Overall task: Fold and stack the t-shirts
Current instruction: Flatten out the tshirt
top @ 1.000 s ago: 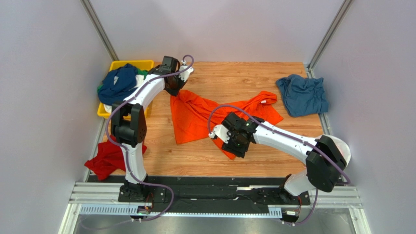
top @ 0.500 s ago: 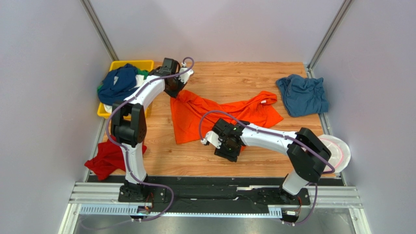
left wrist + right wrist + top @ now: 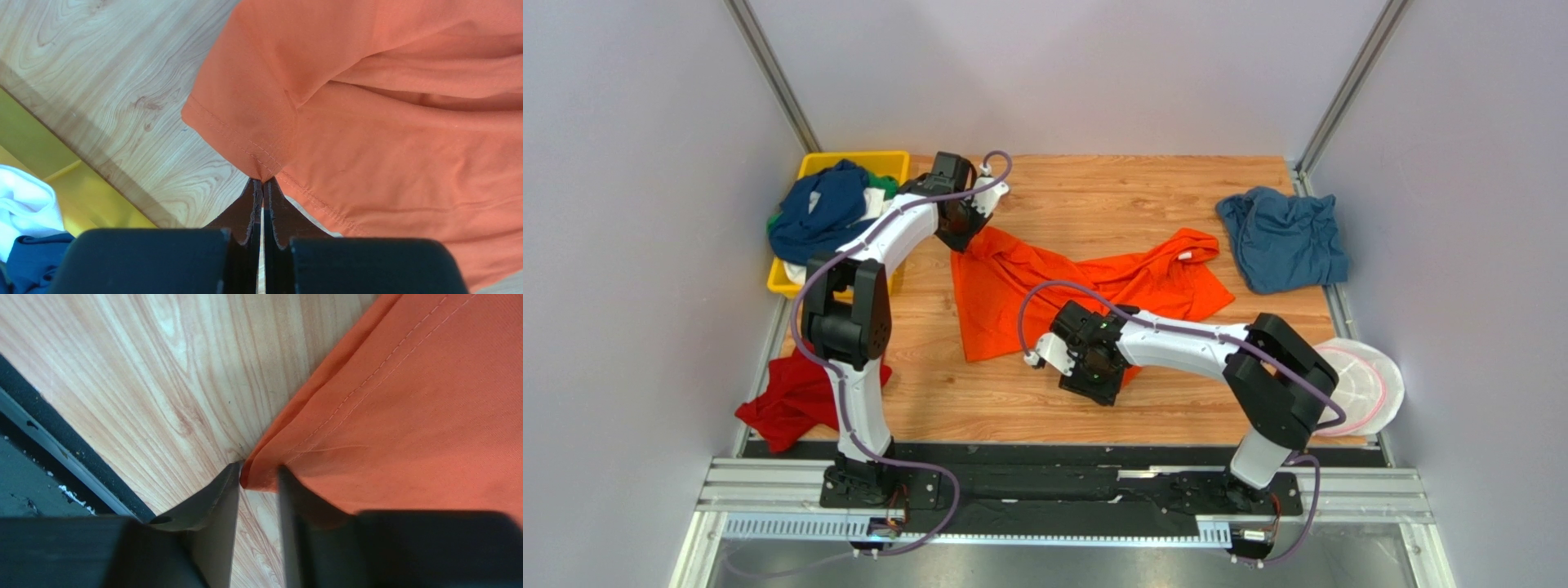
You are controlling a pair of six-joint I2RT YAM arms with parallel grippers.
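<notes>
Orange t-shirt (image 3: 1014,288): spread, crumpled, on wooden table (image 3: 1112,196). Left gripper (image 3: 263,184): clamped tight on a hem corner. Right gripper (image 3: 258,474): jaws narrowly apart, astride the near hem edge.

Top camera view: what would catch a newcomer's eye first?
The bright orange t-shirt sprawled unfolded in the middle. The left end effector pinches its far-left corner shut, while the right end effector straddles its near hem, jaws apart. A steel-blue t-shirt lies loosely folded far right.
</notes>
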